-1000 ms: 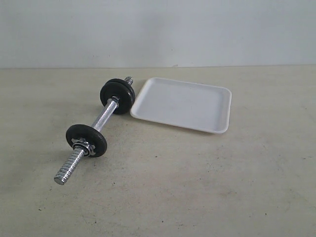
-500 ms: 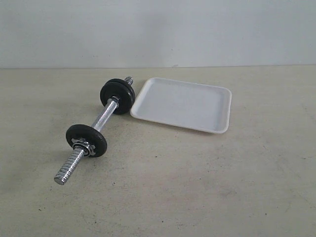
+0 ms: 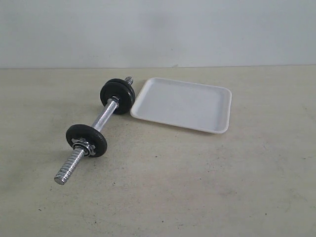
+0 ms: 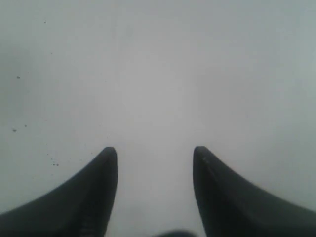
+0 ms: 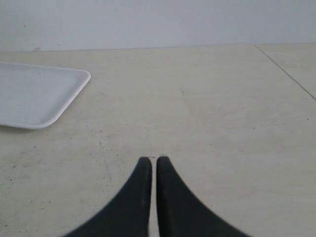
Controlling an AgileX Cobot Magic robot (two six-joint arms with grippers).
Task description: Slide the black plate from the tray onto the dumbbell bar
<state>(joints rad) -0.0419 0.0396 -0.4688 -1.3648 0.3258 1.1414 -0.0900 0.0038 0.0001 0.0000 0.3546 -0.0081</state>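
Exterior view: the dumbbell bar [image 3: 103,117] lies on the bench [image 3: 222,187] left of the middle. It slants from a bare threaded end pointing at the near left corner up toward the far edge. A single dark disc [image 3: 86,140] stands on the bar partway along, with a star-shaped steel collar [image 3: 81,146] against its near face. Two more dark discs [image 3: 117,96] sit pressed together close to the bar's far end, and a short threaded stub pokes out behind them. Which of these is the black plate I cannot tell. The tray [image 3: 182,103], white and shallow, rests flat around the middle of the bench toward the far edge. Its left corner is just beside the paired discs; whether they touch is unclear. Left wrist view has the left gripper [image 4: 155,153] with its dark fingers spread well apart over a plain pale grey surface. Right wrist view has the right gripper [image 5: 153,160] with its fingers closed together, only a hairline slit between them, low over the bench, with a corner of the tray well apart from it
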